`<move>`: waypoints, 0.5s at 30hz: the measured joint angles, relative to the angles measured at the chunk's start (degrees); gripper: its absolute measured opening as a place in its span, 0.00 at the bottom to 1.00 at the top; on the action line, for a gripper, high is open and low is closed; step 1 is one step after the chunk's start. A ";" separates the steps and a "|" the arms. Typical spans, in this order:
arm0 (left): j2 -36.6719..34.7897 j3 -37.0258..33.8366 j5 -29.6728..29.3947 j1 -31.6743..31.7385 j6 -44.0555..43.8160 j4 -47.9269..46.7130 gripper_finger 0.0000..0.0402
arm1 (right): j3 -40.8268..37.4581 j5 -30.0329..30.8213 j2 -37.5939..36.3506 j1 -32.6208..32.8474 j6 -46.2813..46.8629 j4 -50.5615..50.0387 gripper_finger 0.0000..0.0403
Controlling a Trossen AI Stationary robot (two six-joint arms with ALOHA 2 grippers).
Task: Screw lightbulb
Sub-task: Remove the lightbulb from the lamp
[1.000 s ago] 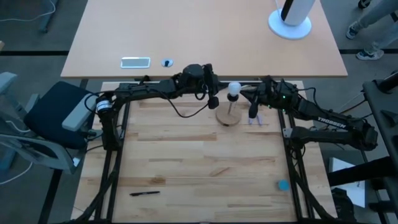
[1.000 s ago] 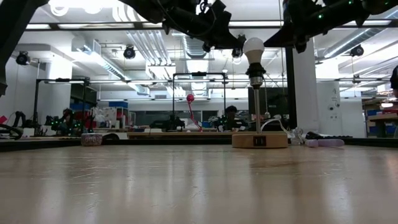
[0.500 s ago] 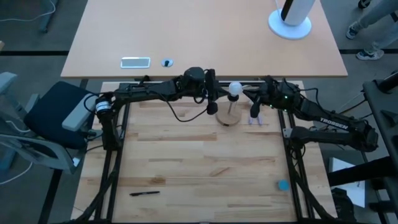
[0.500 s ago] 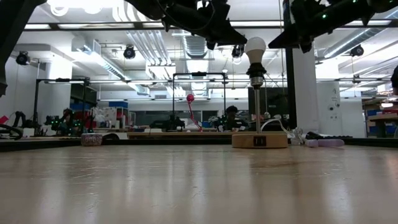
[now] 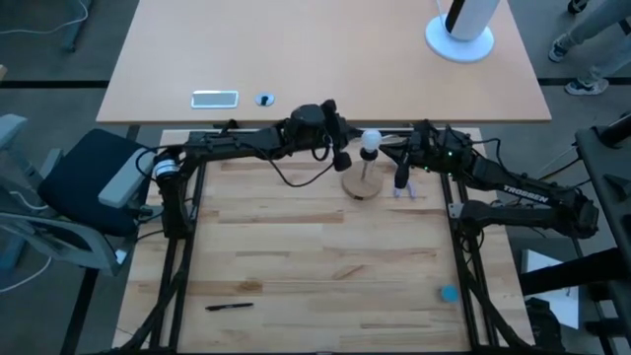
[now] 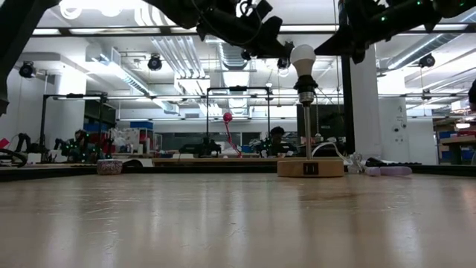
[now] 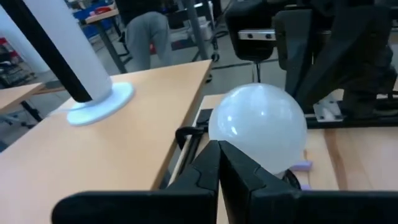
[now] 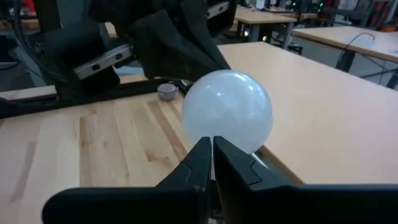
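On the post, the bulb looks light, smooth, fragile; grip its round globe gently. Left gripper and right gripper flank it, fingers pressed together.

Beyond my pale wooden plank worktable stands a smooth beige desk carrying a white-based, black-striped white cylinder. White ceiling ducts and strip lights hang above cluttered benches; a broad white column rises behind.
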 joint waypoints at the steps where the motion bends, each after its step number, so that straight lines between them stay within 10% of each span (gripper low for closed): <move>1: 0.00 0.00 0.53 0.05 -0.02 0.04 0.00 | 0.01 0.09 0.29 -0.01 0.00 0.49 0.03; 15: -0.16 0.01 11.22 -0.26 -0.28 -1.54 0.00 | 0.02 6.99 -0.70 -0.11 0.22 -0.24 0.03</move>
